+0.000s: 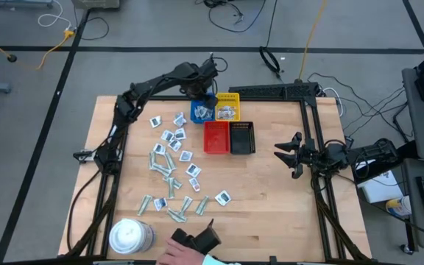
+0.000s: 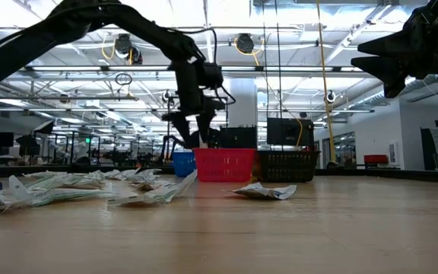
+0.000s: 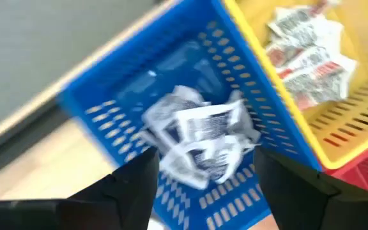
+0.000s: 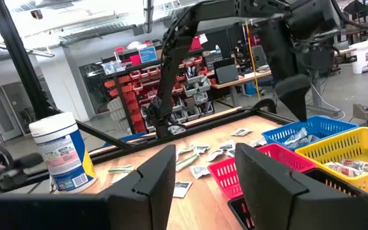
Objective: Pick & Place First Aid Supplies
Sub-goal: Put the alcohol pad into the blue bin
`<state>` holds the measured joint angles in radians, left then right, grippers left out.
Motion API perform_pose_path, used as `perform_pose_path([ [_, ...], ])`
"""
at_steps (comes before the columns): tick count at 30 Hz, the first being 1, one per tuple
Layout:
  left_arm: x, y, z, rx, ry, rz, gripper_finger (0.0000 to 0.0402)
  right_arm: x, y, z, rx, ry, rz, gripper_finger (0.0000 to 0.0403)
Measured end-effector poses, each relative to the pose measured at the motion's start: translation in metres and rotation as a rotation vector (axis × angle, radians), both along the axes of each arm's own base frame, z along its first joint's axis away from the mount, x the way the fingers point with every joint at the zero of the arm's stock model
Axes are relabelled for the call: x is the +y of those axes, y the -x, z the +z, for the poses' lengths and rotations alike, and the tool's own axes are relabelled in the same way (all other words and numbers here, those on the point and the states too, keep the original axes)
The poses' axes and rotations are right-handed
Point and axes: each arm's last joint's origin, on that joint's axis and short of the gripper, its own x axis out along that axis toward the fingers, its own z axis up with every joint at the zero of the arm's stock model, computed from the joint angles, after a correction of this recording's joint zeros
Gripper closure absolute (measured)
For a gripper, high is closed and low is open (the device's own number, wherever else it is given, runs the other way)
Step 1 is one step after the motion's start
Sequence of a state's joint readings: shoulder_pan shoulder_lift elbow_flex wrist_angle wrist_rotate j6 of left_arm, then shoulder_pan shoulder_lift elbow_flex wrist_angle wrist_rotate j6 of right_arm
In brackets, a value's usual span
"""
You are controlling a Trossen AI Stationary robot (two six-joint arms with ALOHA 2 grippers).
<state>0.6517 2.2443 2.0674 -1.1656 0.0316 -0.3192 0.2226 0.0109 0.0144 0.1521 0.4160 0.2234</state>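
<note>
Many small flat first aid packets [image 1: 171, 158] lie scattered on the wooden table's left half. My left gripper [image 3: 206, 191] hangs open over the blue tray [image 1: 197, 116] at the far middle, pointing steeply down. A crumpled heap of white packets with dark print [image 3: 200, 134] lies on the tray's floor below and between the fingers, apart from them. More packets [image 3: 308, 45] lie in the yellow tray [image 3: 350, 121] beside it. My right gripper [image 1: 285, 154] waits open in the air over the table's right side.
A red tray [image 1: 216, 137] and a black tray [image 1: 242, 138] stand just nearer than the blue and yellow ones. A round white tub [image 1: 129, 235] stands near the front left corner. A person's hand [image 1: 175, 254] with a dark object shows at the near edge.
</note>
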Motion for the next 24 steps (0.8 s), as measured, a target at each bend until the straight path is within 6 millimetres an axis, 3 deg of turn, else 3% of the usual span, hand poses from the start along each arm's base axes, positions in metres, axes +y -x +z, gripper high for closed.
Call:
perform_pose_path([
  [5,-0.009,0.009,0.016,0.046,-0.01,0.071,0.0133,0.0,0.0,0.0,0.0,0.0,0.0,0.0248],
  [16,-0.025,0.019,0.017,0.184,0.082,0.045,0.0168,0.0,0.0,0.0,-0.001,0.0,0.0,0.0248],
  [20,-0.044,0.011,0.017,0.188,0.116,0.006,0.0168,0.0,0.0,0.0,-0.001,0.0,-0.001,0.0248],
  [24,-0.077,0.009,0.011,0.187,0.142,-0.028,0.0164,0.0,0.0,0.0,-0.001,0.0,0.0,0.0248],
])
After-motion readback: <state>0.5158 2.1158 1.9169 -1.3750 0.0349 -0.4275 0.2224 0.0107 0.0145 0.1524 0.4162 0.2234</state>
